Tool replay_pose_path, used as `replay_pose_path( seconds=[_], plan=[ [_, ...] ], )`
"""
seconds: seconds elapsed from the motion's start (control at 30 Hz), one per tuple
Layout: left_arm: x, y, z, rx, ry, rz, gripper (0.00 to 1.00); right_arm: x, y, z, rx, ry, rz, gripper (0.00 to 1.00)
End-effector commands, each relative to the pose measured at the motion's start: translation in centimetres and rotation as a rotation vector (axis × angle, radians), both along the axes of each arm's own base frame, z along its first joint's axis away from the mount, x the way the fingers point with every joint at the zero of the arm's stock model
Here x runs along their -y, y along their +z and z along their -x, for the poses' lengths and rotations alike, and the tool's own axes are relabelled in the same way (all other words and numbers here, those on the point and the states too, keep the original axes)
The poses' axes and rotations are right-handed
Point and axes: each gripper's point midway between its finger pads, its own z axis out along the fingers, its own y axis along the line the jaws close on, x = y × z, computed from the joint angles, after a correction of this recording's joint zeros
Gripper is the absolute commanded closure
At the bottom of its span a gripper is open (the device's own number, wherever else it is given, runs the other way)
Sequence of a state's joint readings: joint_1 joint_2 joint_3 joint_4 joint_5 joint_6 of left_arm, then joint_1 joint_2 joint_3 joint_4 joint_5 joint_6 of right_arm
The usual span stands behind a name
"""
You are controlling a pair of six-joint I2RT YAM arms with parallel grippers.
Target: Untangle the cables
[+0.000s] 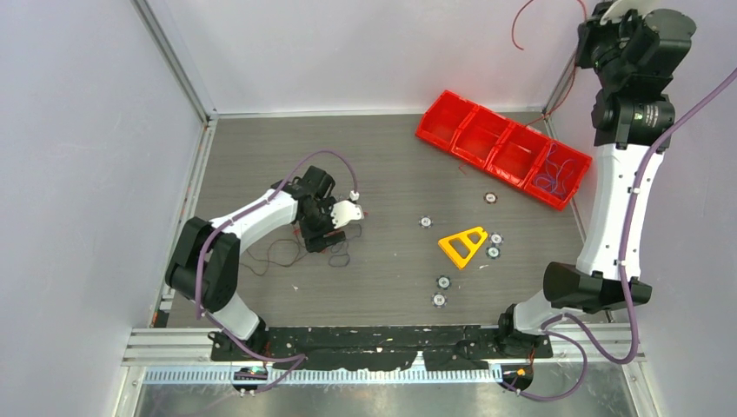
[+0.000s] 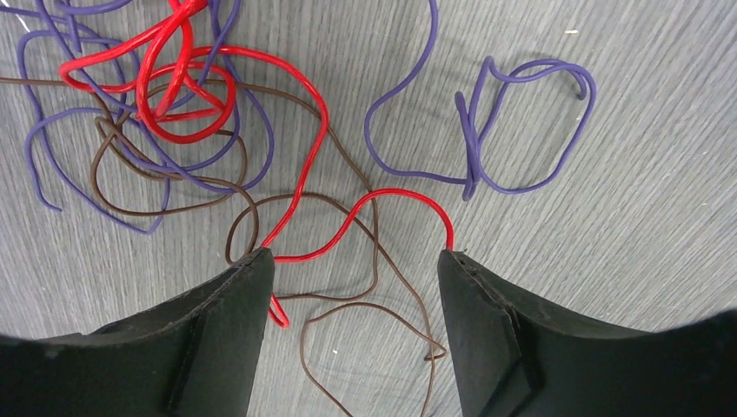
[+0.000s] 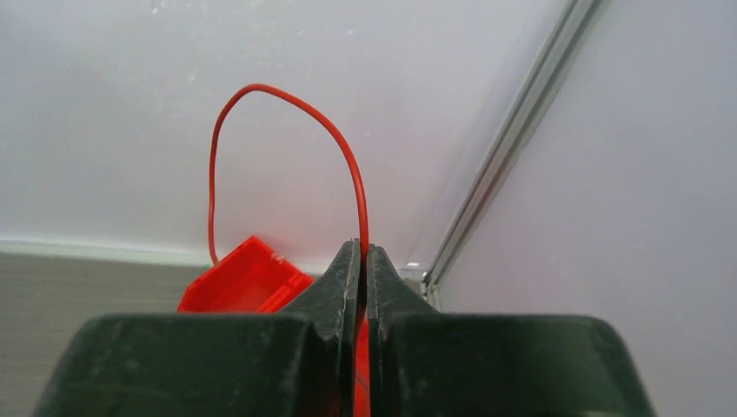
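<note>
Where the left gripper (image 2: pixel 356 261) stands with jaws wide apart at centre left of the top view, the cables (image 2: pixel 174 104), red, purple and brown, lie tangled on the table (image 1: pixel 391 156) just ahead of its fingertips, one purple loop (image 2: pixel 468 143) apart at right. Six small discs (image 1: pixel 443 281) and one yellow triangle (image 1: pixel 462 246) lie right of centre. One red bin (image 1: pixel 478 135) of four compartments sits upper right, wires in its rightmost. Top right, the right gripper (image 3: pixel 363 252) pinches one red cable (image 3: pixel 261 86)
</note>
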State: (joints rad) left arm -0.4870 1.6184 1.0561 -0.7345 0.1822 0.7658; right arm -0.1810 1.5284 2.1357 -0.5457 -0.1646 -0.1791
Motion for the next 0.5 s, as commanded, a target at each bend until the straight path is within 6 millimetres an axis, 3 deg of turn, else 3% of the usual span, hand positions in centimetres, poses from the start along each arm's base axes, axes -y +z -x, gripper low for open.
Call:
replay_pose_path(
  seconds=[0.0, 0.1, 0.27, 0.47],
  plan=[
    [0.7, 1.6, -1.3, 0.058, 0.065, 0.042, 0.29, 2.4, 5.7, 0.7, 0.166, -0.092, 0.069, 0.95],
    [0.8, 1.6, -1.4, 0.057, 0.075, 0.045, 0.26, 2.8, 6.9, 0.5, 0.196, -0.101, 0.087, 0.95],
    [0.9, 1.8, -1.7, 0.055, 0.085, 0.043, 0.02, 3.7, 6.5, -0.5, 0.196, -0.133, 0.095, 0.95],
    [0.8, 1.9, -1.9, 0.06, 0.087, 0.036, 0.01, 5.3, 5.1, -2.9, 0.191, -0.173, 0.082, 0.95]
  ],
)
